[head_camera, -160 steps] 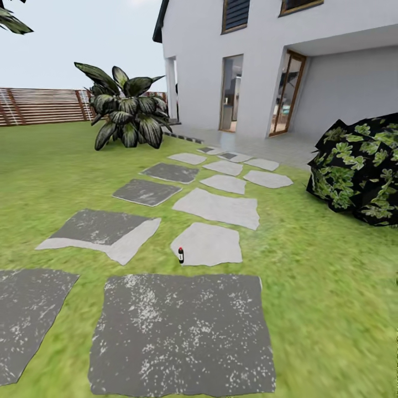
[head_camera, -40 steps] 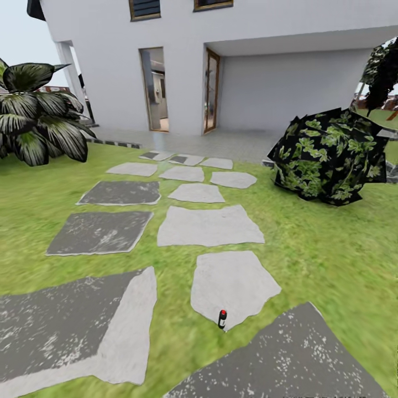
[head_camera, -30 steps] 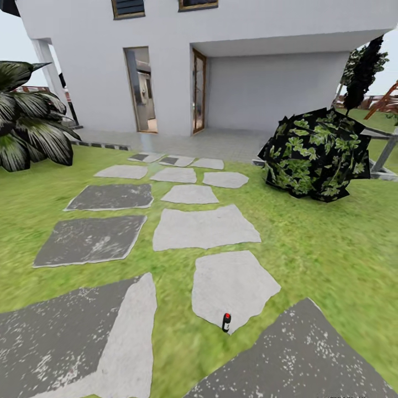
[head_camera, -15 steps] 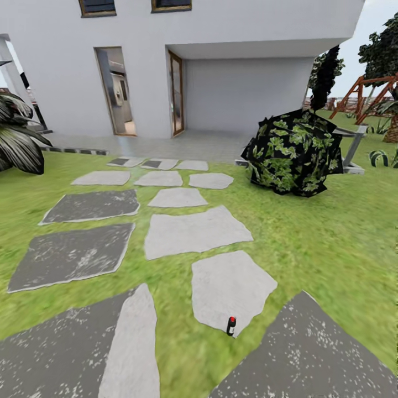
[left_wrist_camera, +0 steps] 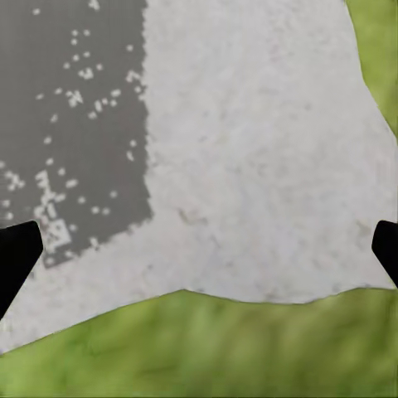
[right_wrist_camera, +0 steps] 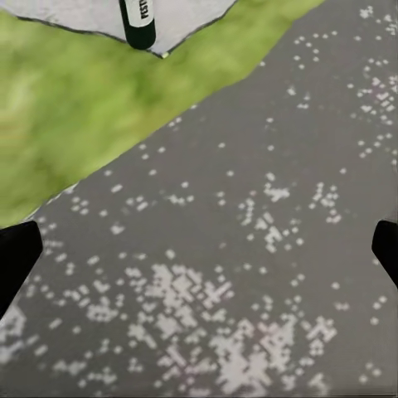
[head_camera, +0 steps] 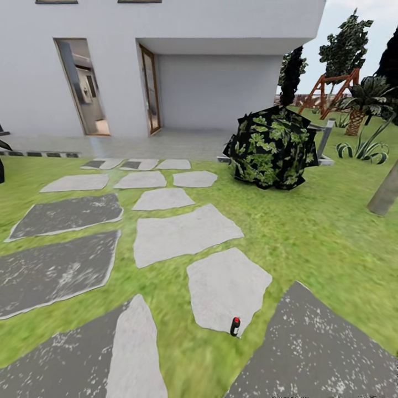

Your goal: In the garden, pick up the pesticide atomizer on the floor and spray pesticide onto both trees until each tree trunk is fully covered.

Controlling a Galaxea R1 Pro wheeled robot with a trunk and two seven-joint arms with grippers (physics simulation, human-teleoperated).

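The pesticide atomizer [head_camera: 235, 326], a small dark bottle with a red cap, stands on the floor at the near tip of a pale stepping stone [head_camera: 226, 284] in the garden lawn [head_camera: 315, 232]. In the right wrist view the atomizer [right_wrist_camera: 138, 20] shows beyond my right gripper [right_wrist_camera: 199, 253], which hangs open over a dark speckled stone [right_wrist_camera: 249, 249]. My left gripper [left_wrist_camera: 199, 253] is open above a pale and dark stone [left_wrist_camera: 249, 149] with nothing between its fingers. A thick pale grey-brown tree trunk [head_camera: 385, 193] leans at the far right edge of the head view.
A round dark-leaved bush [head_camera: 271, 148] sits right of the stone path, with a thin black tree [head_camera: 291, 74] behind it. The white house [head_camera: 221, 83] with open doorways stands ahead. A wooden swing frame [head_camera: 331, 91], a palm plant [head_camera: 359, 113] and a tall ragged tree [head_camera: 345, 47] lie far right.
The camera has swung right: the house and path slid left and the spiky plant left the picture. The trunk, swing frame and palm came in. The atomizer stays on its stone.
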